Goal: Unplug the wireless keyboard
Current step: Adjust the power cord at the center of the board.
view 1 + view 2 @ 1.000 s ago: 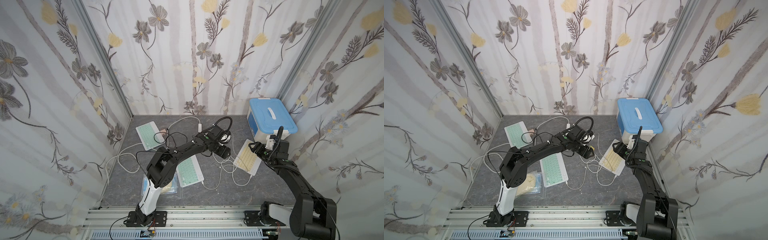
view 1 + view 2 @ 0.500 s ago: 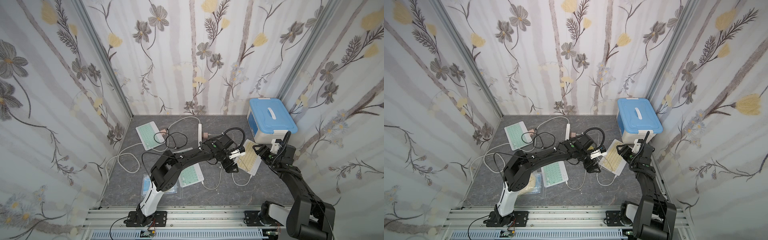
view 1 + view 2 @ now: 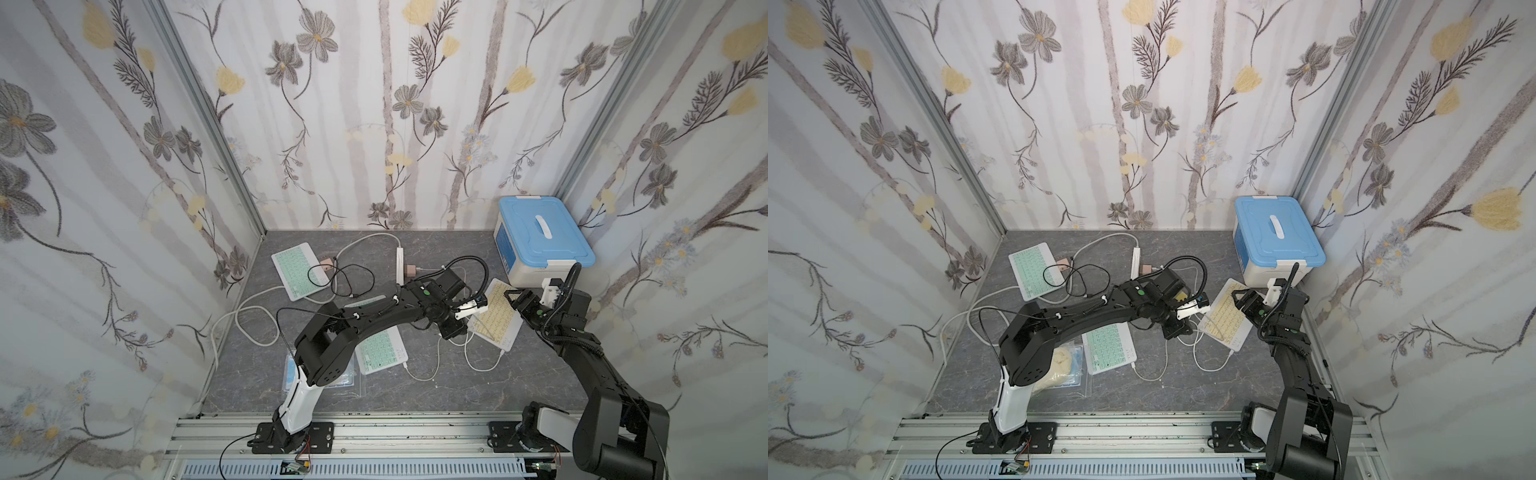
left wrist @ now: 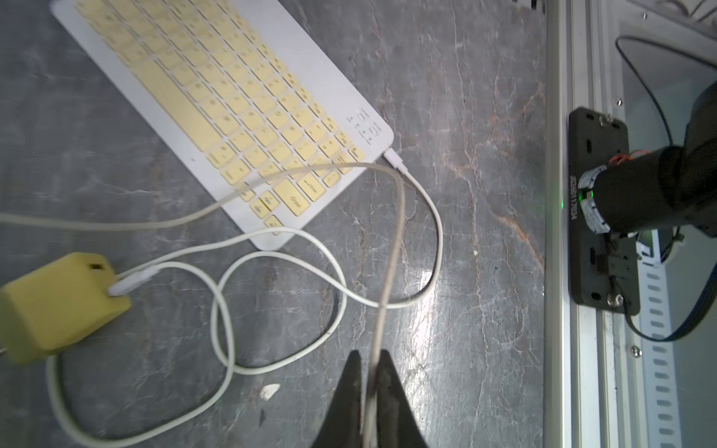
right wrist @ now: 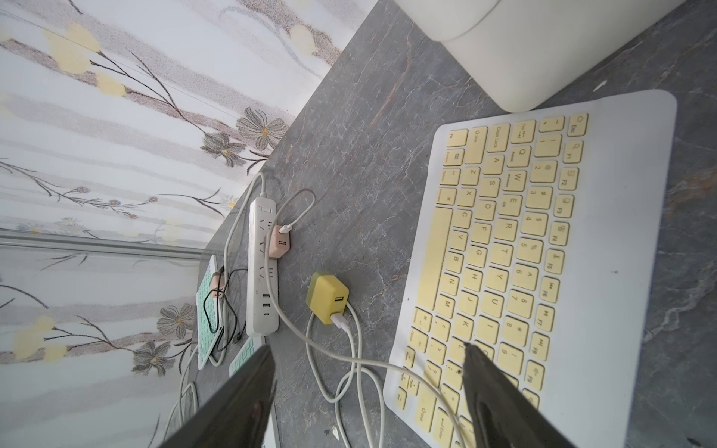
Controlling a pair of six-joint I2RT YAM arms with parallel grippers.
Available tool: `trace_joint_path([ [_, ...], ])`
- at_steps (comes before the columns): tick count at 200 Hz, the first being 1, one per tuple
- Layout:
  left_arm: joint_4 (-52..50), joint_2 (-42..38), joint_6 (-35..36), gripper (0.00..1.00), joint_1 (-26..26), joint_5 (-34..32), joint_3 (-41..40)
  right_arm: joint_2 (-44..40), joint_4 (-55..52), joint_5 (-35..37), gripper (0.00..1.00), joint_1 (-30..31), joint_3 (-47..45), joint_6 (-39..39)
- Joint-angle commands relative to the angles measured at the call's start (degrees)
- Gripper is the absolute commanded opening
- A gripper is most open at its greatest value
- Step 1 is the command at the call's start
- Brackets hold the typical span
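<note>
Open a moment ago, the left gripper now clenches a grey cable draped over the yellow keyboard, at right. The keyboard's white plug sits seated at its near corner, so unplugging seems undone. Farther, the right gripper hovers released.

box behind rightmost keyboard | charger between it and power strip

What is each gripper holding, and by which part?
The left gripper pinches the greyish cable partway along its length; the right gripper is open, holding nothing.
</note>
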Motion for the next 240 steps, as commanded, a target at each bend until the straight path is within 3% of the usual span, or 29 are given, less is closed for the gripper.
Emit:
trace_joint_path([
  [1, 5.82, -2.48, -3.66, 0.0, 1.53, -1.8, -1.91, -0.22, 1.84, -0.83, 0.77, -0.04, 0.04, 0.13],
  [35, 9.78, -7.24, -7.85, 0.0, 4.74, -6.26, -6.5, -0.82, 1.0, -0.09, 0.77, -0.04, -0.1, -0.44],
  [80, 21.51, -17.97, -21.16, 0.0, 15.0, -9.94, -17.96, -0.79, 0.81, 0.44, 0.77, 0.05, -1.13, -1.16],
  [111, 23.96, -21.51, -30.31, 0.0, 21.68, -19.94, -24.28, -0.13, 0.07, 1.24, 0.76, 0.43, -1.31, -1.69],
  [140, 20.2, -21.37, -33.17, 0.04, 23.58, -28.78, -27.9, 0.32, -2.67, 5.25, 0.76, 4.41, -0.22, -4.18],
  [176, 19.23, -19.74, -35.39, 0.25, 23.93, -27.89, -31.19, 6.41, -5.7, 11.77, 0.74, 14.68, 3.76, -9.23],
  [190, 18.91, -19.91, -36.59, 0.5, 23.83, -27.37, -31.96, 9.34, -5.25, 13.89, 0.72, 18.7, 5.33, -11.39],
  [200, 18.56, -20.46, -37.32, 0.61, 23.81, -26.79, -32.19, 10.79, -4.13, 15.49, 0.71, 21.65, 5.93, -12.65],
  [240, 10.21, -23.2, -43.29, 0.74, 23.94, -32.98, -29.99, 19.82, -3.69, 21.29, 0.65, 29.11, 13.44, -15.88],
])
